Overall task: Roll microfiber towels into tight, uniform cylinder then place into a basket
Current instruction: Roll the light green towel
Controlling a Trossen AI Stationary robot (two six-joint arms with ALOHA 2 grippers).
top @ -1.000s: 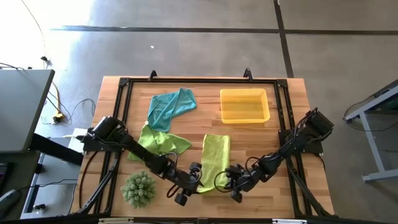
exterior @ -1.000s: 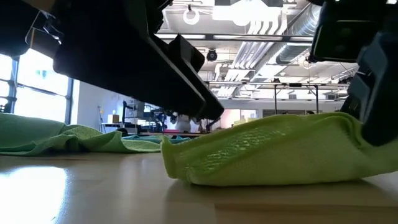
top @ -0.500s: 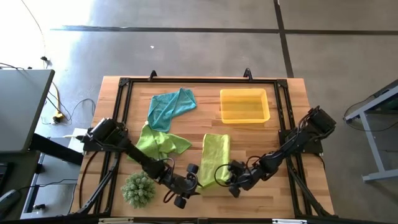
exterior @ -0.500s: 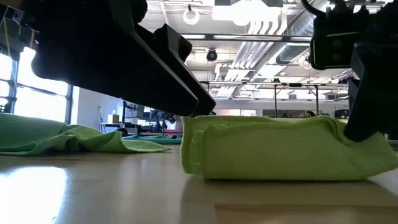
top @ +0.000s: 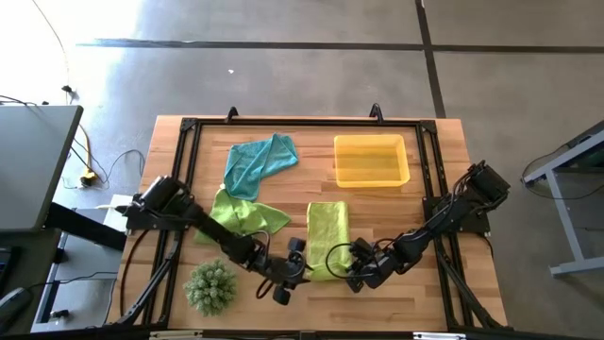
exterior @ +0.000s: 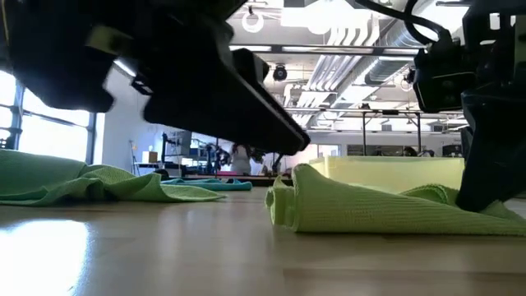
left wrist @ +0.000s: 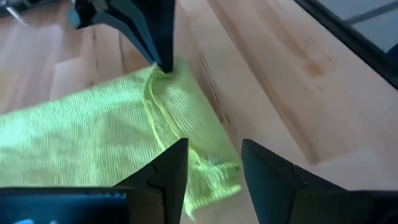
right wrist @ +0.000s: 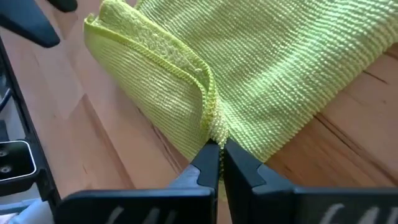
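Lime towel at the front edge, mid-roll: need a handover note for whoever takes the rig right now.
Right tool: shut, pinching the near edge of the lime towel being rolled, which is folded over on itself there.
Left tool: open, its fingers straddling that towel's other near corner, with no grip visible.
Second lime towel lies crumpled at the left, the teal towel crumpled behind it.
Basket at the back right has no towel in it.
Done: only the first fold of one towel.
Left: finish this roll, put it in the basket, then roll the other two.
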